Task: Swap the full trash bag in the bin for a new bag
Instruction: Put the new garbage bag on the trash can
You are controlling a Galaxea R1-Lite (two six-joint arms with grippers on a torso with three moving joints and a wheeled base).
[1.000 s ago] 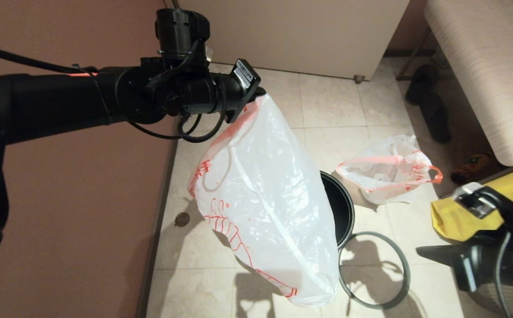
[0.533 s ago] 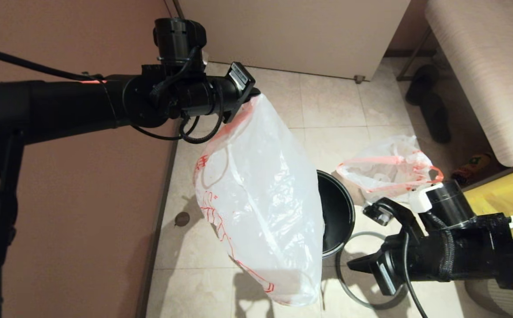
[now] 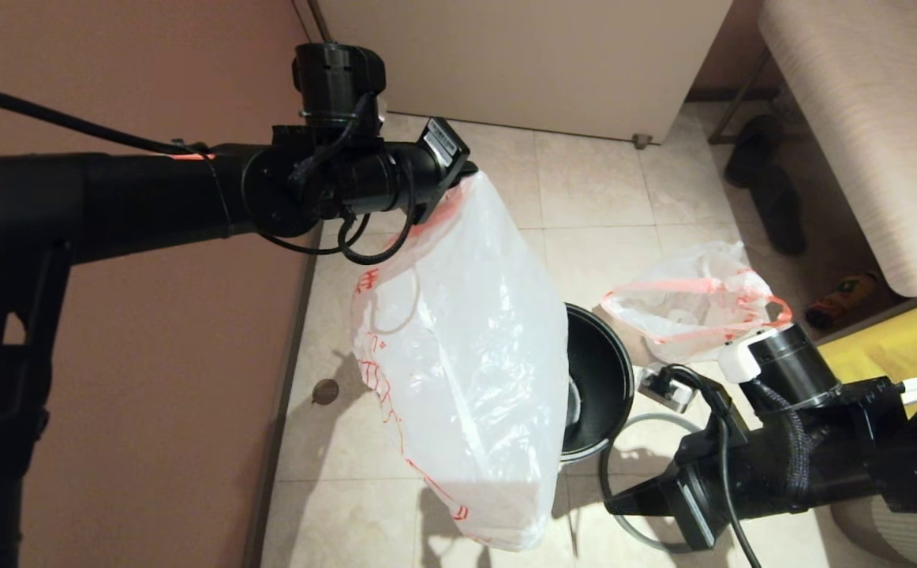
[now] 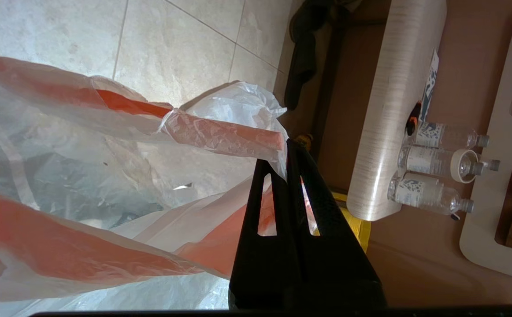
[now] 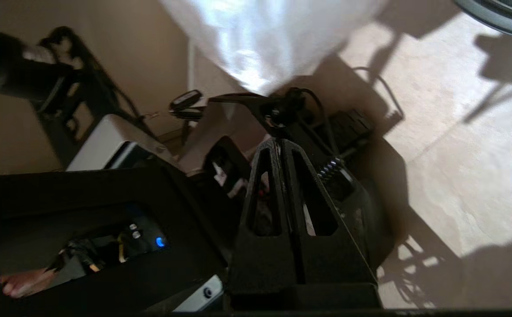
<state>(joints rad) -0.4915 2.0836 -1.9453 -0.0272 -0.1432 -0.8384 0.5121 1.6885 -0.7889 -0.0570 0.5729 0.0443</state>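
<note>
Though the bin (image 3: 596, 379) already stands unlined, the swap looks about half done. The full trash bag (image 3: 691, 312) sits on the tiled floor (image 3: 600, 197) just behind and to the right of the bin, clear of it, white cups showing dimly through the film. The bin's grey hoop (image 3: 615, 450) lies flat on the floor in front of the tub, off its rim. Left to do, by my reading: get the new bag down into the bin, spread its mouth over the edge, refit the hoop.

New bag (image 3: 466, 355): hangs in the air from the left gripper, its body draped in front of the bin's left side, bottom corner low near the floor. Plain film only, red print down one face. It is not yet inside the tub.

Left arm: stretched level across the head view from the left. Left gripper (image 4: 287, 152) is clenched on the bag's pink-red rim band (image 4: 225, 136); the wrist view shows both black fingers pressed together with film pinched at the tips.

Right arm: reaches in low from the right. Right gripper (image 3: 624, 501) points toward the bag's lower end, over the near arc of the hoop. Its fingers are closed tight with nothing between them, as the right wrist view shows. It would need to open before it can take the film.

A yellow fabric bag (image 3: 900, 339) sits at far right.
</note>
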